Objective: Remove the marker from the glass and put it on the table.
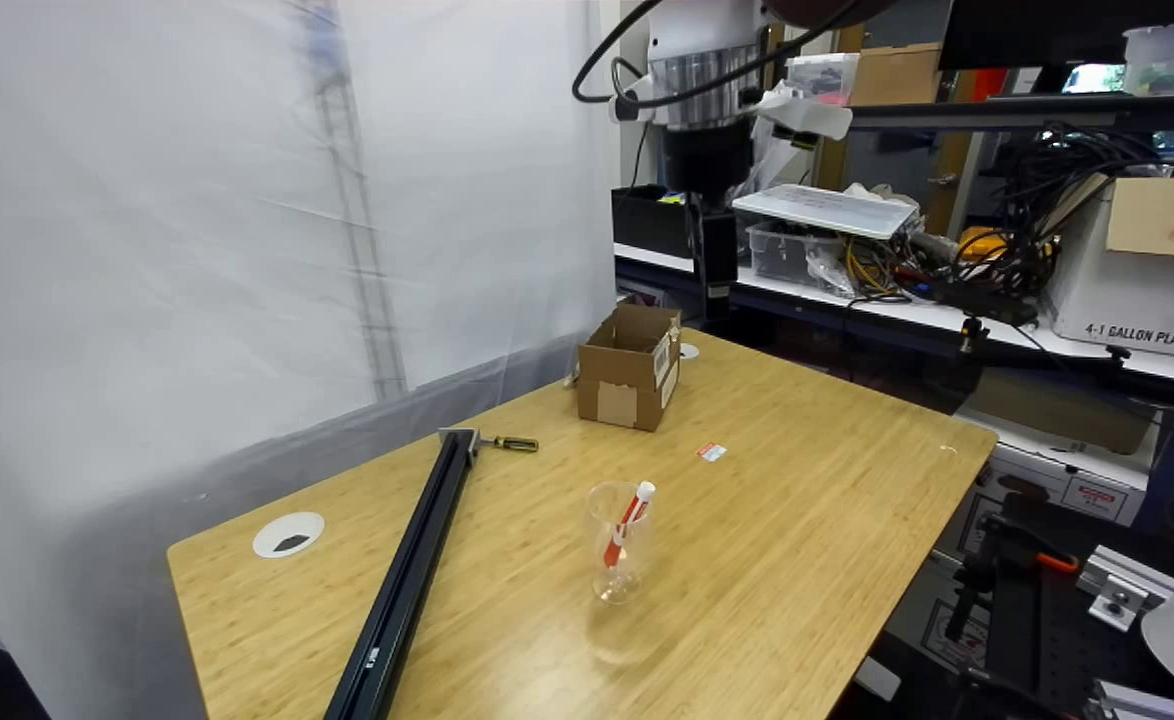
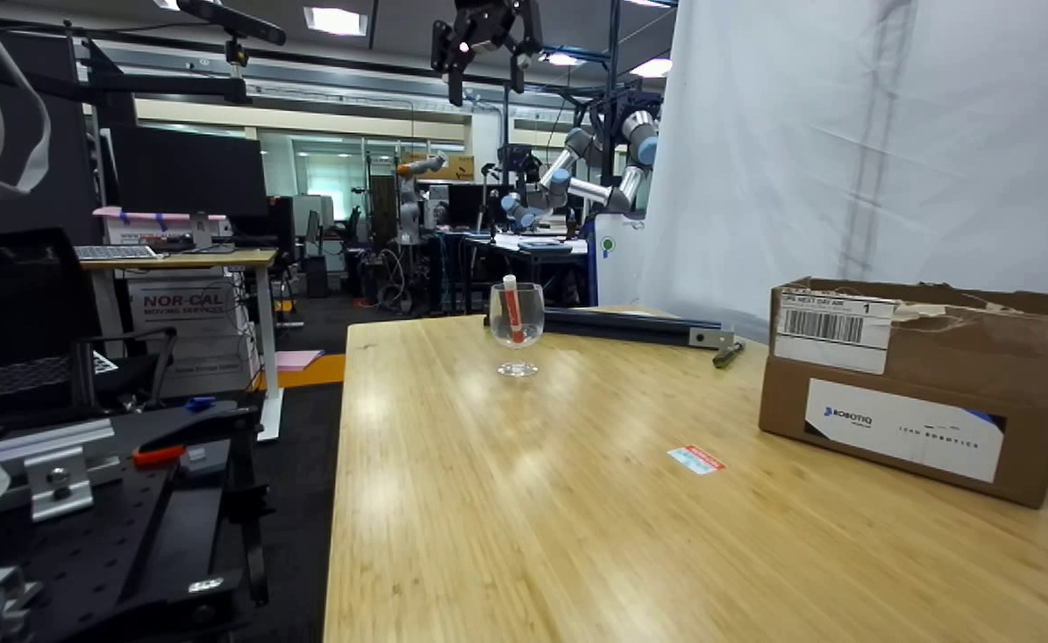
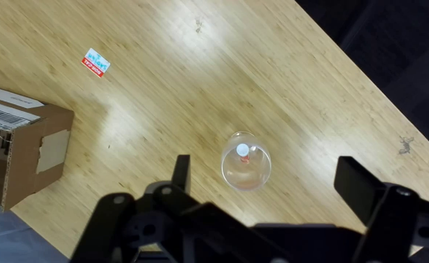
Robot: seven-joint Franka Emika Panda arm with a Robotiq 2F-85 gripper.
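The marker (image 1: 628, 524), red with a white end, leans inside the clear glass (image 1: 599, 572), its white end up at the rim. The glass stands upright on the light wooden table (image 1: 797, 470). Marker (image 2: 512, 309) and glass (image 2: 533, 323) also show in an exterior view. In the wrist view the marker's white end (image 3: 242, 149) is seen from above inside the glass (image 3: 245, 180). My gripper (image 3: 264, 158) is open and empty, high above the table, with the glass between its fingers in the picture, nearer the left finger. The gripper also shows in both exterior views (image 1: 717, 290) (image 2: 486, 89).
An open cardboard box (image 1: 619, 398) stands at the table's far side near the curtain. A long black bar (image 1: 407, 570) lies along the table, with a screwdriver (image 1: 514, 443) at its end. A small red-and-white sticker (image 3: 96, 62) lies flat on the table.
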